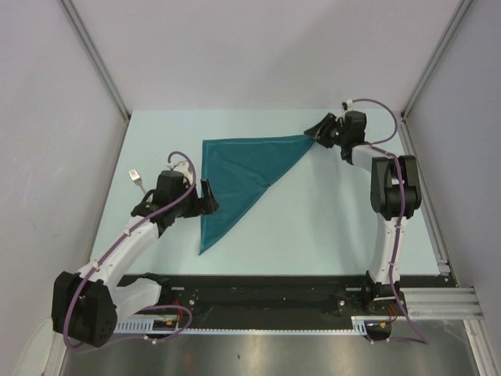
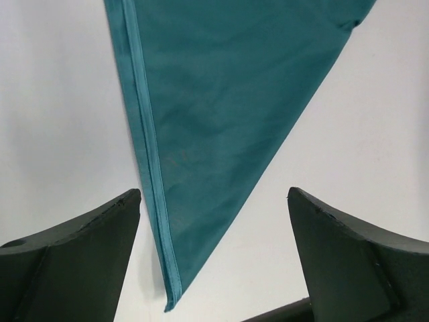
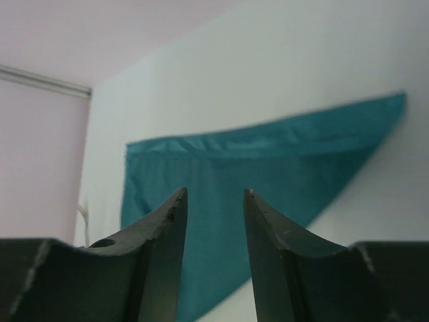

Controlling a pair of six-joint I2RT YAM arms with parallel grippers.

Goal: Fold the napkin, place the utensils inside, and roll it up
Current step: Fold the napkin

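The dark teal napkin [image 1: 243,168] lies flat on the table, folded into a triangle whose long point faces the near edge. My left gripper [image 1: 207,197] hovers at the napkin's left hemmed edge. In the left wrist view the napkin [image 2: 221,100] tapers to its tip between the wide-open left gripper [image 2: 214,194], touching neither finger. My right gripper [image 1: 313,133] sits at the napkin's far right corner. In the right wrist view the right gripper [image 3: 214,191] stands open with a narrow gap and nothing in it, the napkin [image 3: 268,168] spread beyond. A silver fork [image 1: 135,177] lies left of the left arm.
The pale table [image 1: 313,227] is walled by grey panels on the left, back and right. A metal rail [image 1: 427,196] runs along the right edge. The black base strip [image 1: 258,286] with both arm mounts lines the near edge.
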